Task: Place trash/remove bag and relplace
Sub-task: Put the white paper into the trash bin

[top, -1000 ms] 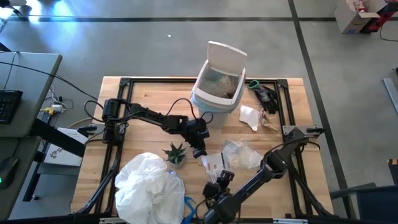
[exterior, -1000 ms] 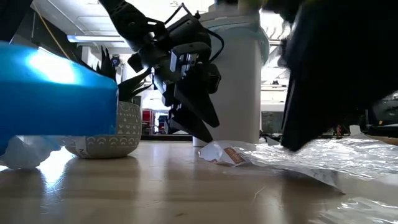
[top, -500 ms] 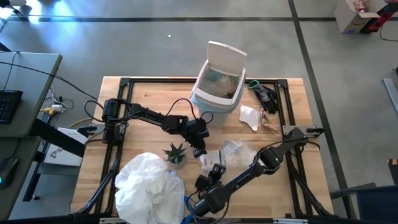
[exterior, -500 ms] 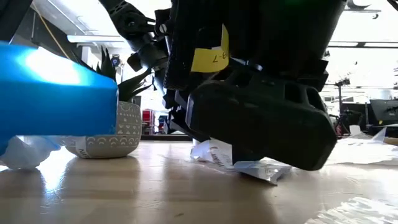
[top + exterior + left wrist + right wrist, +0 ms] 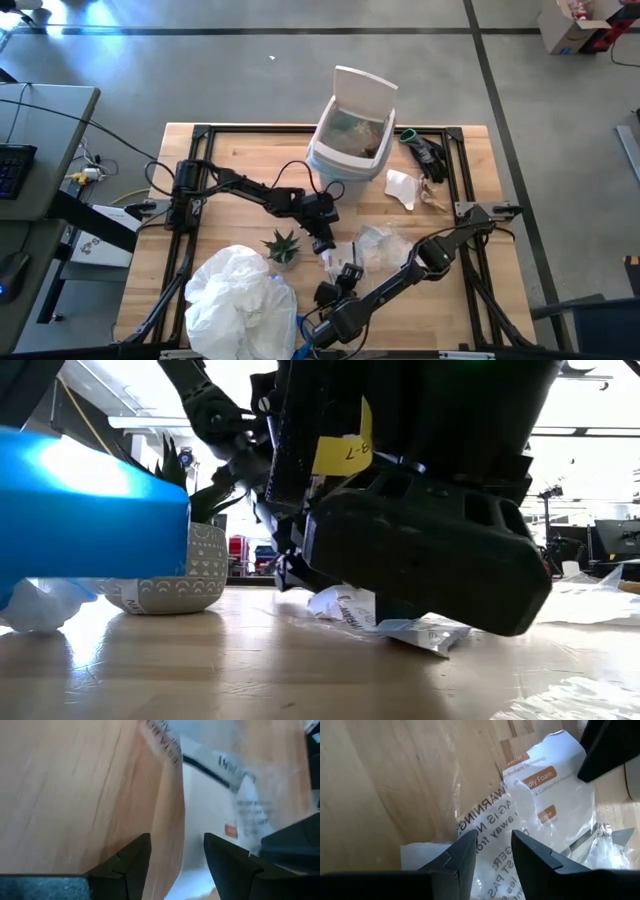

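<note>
A clear plastic wrapper with printed text (image 5: 372, 246) lies flat on the wooden table, in front of the white bin (image 5: 350, 135), whose lid stands up. My left gripper (image 5: 175, 857) is open and slants down at the wrapper's edge (image 5: 170, 785). My right gripper (image 5: 492, 851) is open just over the same wrapper (image 5: 535, 795), reaching in from the near side (image 5: 345, 275). The crumpled whitish bag (image 5: 240, 295) lies heaped at the near left. A white paper scrap (image 5: 400, 188) rests to the right of the bin. My left gripper has a finger on either side of the wrapper's edge (image 5: 175, 820); I cannot tell whether it touches. My right gripper comes at the wrapper's printed sheet (image 5: 492, 827) from above, slanting; in the low view its lower end (image 5: 395, 610) meets the wrapper, but the fingertips are hidden.
A small potted plant (image 5: 282, 246) stands just left of both grippers. A dark object (image 5: 425, 152) lies at the far right by the black frame (image 5: 470, 170). More clear plastic (image 5: 580, 695) lies near the front right. Bare wood (image 5: 240, 155) lies left of the bin.
My right gripper has swung toward the table's left and down onto the wrapper, then kept still. My left gripper has sunk a little toward the wrapper. Neither has opened or shut.
</note>
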Controlling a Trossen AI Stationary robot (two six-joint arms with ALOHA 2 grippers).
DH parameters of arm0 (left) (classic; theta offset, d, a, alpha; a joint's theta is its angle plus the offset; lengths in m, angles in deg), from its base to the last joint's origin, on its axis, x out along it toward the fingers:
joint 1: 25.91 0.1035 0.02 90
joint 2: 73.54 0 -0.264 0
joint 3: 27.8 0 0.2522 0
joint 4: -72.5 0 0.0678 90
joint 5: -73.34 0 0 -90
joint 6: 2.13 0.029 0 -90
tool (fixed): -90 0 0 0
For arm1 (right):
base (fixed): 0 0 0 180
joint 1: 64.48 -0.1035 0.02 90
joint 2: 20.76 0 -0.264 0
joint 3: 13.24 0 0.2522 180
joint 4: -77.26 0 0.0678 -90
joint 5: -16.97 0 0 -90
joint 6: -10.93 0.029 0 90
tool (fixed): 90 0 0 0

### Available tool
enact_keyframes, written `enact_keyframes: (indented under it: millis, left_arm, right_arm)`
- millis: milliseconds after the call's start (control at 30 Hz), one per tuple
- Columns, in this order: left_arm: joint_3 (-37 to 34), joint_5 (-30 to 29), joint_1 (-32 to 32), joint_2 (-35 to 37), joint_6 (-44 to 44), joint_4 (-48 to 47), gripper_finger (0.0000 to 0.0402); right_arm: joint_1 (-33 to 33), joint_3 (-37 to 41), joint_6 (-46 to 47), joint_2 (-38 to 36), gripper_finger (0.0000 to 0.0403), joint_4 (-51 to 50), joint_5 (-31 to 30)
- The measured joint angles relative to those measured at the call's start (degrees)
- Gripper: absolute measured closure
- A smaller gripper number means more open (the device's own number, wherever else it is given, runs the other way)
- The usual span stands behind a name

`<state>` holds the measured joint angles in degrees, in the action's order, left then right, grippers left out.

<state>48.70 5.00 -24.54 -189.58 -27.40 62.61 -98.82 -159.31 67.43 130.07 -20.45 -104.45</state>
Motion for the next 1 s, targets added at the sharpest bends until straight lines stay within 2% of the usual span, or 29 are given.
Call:
enact_keyframes:
  millis: [133,333,433,567,633,1000]
  left_arm:
    - [0.04,3.97,-0.13,-1.39,-0.28,3.97,0.0232]
    - [0.33,11.21,-0.40,-1.50,-0.02,3.66,0.0245]
    - [0.33,13.77,-0.67,-1.50,1.57,3.14,0.0283]
    - [0.33,15.53,-1.07,-1.50,2.92,3.04,0.0372]
    - [0.33,16.61,-1.07,-1.52,2.98,3.27,0.0392]
    - [0.31,18.38,0.01,0.90,3.26,3.47,0.0401]
  right_arm:
    - [-0.03,0.00,0.25,0.00,0.0289,-0.04,0.21]
    - [-0.16,0.00,0.05,0.00,0.0289,-0.67,0.26]
    - [-0.14,0.00,0.05,0.00,0.0289,-0.85,0.43]
    - [-0.10,0.00,0.12,0.00,0.0289,-0.88,0.37]
    - [-0.09,0.00,0.16,0.00,0.0289,-0.89,0.37]
    - [-0.84,0.03,4.04,0.00,0.0289,-3.33,-0.60]
